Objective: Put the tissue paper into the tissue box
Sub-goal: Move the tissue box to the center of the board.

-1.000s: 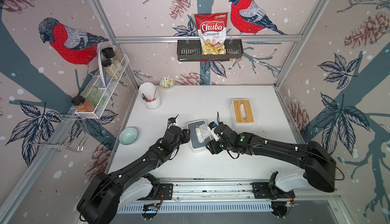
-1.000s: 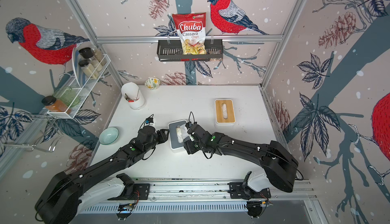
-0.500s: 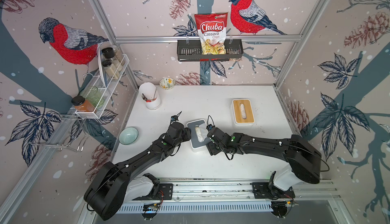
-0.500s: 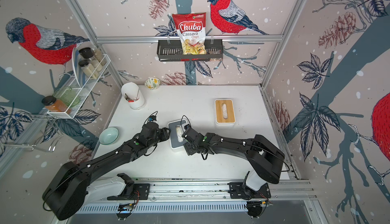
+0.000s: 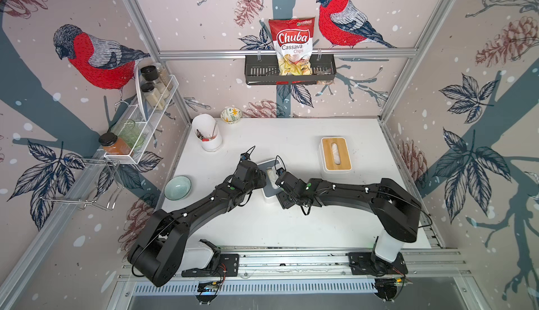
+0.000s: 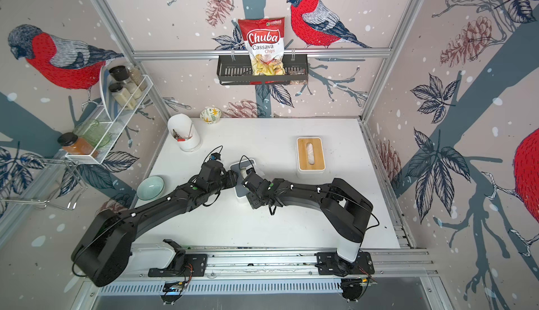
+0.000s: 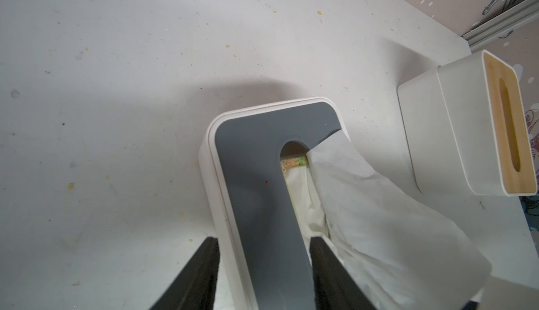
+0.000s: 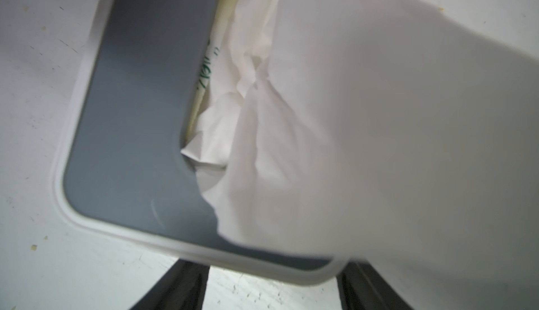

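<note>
Partly tucked tissue paper (image 7: 379, 221), spilling from the tissue box (image 7: 250, 154) slot toward 3 o'clock, just beside the spread right gripper (image 8: 274, 264). At 9 o'clock, left gripper (image 7: 264, 240) clamping the box's long side wall.

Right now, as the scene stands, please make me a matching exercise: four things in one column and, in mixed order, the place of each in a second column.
Things
1. chips bag
2. green bowl
3. box with wooden lid
4. box with grey lid

Places
A. middle of the table, a tissue hanging out of its slot
B. in the black basket on the back wall
C. right part of the table, standing alone
D. near the table's left edge

Pairs: 1-B, 2-D, 3-C, 4-A
</note>
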You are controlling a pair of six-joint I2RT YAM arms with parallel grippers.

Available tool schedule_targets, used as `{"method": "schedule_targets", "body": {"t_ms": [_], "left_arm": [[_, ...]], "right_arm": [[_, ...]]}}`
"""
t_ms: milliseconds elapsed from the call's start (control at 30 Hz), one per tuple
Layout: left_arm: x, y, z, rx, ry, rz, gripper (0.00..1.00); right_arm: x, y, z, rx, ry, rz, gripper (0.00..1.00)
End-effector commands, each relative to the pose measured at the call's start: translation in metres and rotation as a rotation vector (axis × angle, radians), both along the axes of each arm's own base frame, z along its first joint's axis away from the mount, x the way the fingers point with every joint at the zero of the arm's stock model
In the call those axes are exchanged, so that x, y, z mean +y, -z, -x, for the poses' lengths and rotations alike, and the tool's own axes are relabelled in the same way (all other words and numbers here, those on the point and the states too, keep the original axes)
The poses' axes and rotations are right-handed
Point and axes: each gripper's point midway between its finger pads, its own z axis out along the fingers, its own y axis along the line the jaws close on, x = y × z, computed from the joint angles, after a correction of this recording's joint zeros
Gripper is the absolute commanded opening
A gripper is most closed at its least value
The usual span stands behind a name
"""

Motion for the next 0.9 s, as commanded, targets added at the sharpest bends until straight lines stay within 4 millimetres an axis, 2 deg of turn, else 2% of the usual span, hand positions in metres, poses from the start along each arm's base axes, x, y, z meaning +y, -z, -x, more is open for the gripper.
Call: {"method": "schedule_targets", "body": {"t_ms": [0, 300, 500, 633, 767, 867], "left_arm": [[0.004, 0.004, -0.009, 0.013, 0.013, -0.024, 0.54], [0.024, -0.005, -0.033, -0.002, -0.027, -0.072, 0.54], [0.043, 0.000, -0.039, 0.006, -0.056, -0.086, 0.54], [0.060, -0.006, -0.044, -0.008, -0.093, -0.111, 0.54], [0.064, -0.013, -0.044, -0.028, -0.100, -0.105, 0.54], [0.066, -0.011, -0.039, -0.033, -0.105, -0.103, 0.54]], "right_arm": [[0.014, -0.002, 0.000, -0.012, -0.034, -0.020, 0.70], [0.035, 0.000, -0.005, -0.007, -0.063, -0.034, 0.69], [0.048, 0.002, -0.013, -0.004, -0.079, -0.041, 0.69], [0.060, 0.000, -0.017, -0.004, -0.090, -0.055, 0.69], [0.066, -0.003, -0.028, -0.010, -0.084, -0.071, 0.69], [0.068, -0.006, -0.038, -0.011, -0.069, -0.087, 0.69]]}}
